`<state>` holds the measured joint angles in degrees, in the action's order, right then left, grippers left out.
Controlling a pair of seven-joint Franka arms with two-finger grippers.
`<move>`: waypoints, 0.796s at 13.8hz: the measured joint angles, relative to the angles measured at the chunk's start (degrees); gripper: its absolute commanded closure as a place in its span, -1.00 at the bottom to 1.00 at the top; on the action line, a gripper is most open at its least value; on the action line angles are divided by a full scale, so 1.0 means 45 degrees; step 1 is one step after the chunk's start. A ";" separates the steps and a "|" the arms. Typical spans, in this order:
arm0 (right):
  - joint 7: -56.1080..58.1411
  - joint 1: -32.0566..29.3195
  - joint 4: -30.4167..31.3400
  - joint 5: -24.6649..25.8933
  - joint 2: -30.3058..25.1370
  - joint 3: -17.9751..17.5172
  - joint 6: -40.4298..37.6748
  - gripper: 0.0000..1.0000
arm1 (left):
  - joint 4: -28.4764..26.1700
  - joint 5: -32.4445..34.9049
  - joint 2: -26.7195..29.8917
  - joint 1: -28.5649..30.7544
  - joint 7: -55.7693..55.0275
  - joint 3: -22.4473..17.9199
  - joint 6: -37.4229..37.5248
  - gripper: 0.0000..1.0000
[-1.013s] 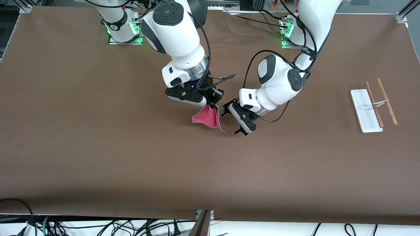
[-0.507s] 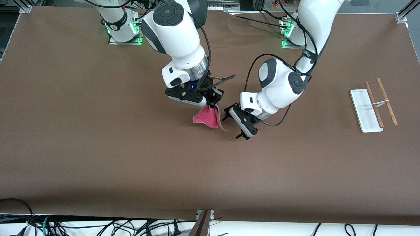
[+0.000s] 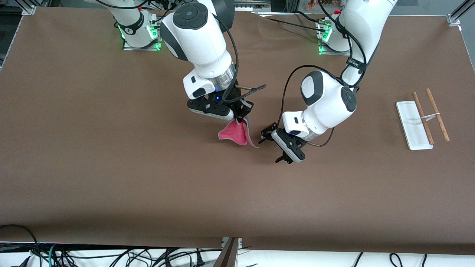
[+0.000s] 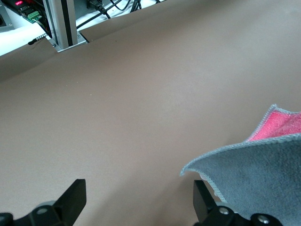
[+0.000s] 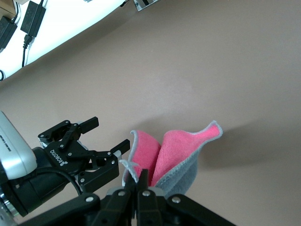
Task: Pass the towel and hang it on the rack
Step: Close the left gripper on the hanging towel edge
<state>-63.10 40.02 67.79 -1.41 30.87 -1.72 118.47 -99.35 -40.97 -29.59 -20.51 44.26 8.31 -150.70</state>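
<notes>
The towel (image 3: 235, 133) is soft, fuzzy cloth, pink-red on one face and matt grey on the other, with a pale stitched edge. The table (image 3: 111, 167) is covered in a matt brown sheet, smooth and even. The rack (image 3: 423, 118) has a smooth white base that looks like plastic and two thin rods of bare brown wood. Both arms wear glossy white shells; each pincer is matt black.

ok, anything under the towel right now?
Only bare table shows under the towel, which hangs from the shut right gripper. The open left gripper is beside it, not under.
</notes>
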 measured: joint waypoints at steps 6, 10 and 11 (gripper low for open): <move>0.0000 0.0000 0.0000 0.0000 0.0002 0.0001 0.0000 1.00 | 0.0001 -0.0499 0.0000 0.0064 0.0011 -0.0009 0.0000 -1.00; 0.0000 0.0000 0.0000 0.0000 0.0021 0.0007 0.0000 1.00 | -0.0274 -0.0424 -0.0012 -0.0030 0.2250 0.0018 0.0076 -1.00; 0.0000 0.0000 0.0000 0.0000 0.0027 0.0007 0.0000 1.00 | -0.0626 -0.0424 -0.0013 -0.0042 0.3023 0.0023 0.0077 -1.00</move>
<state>-63.10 40.02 67.79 -1.41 30.99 -1.69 118.47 -102.16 -42.87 -29.65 -20.70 57.86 8.42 -150.35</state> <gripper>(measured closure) 0.978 0.000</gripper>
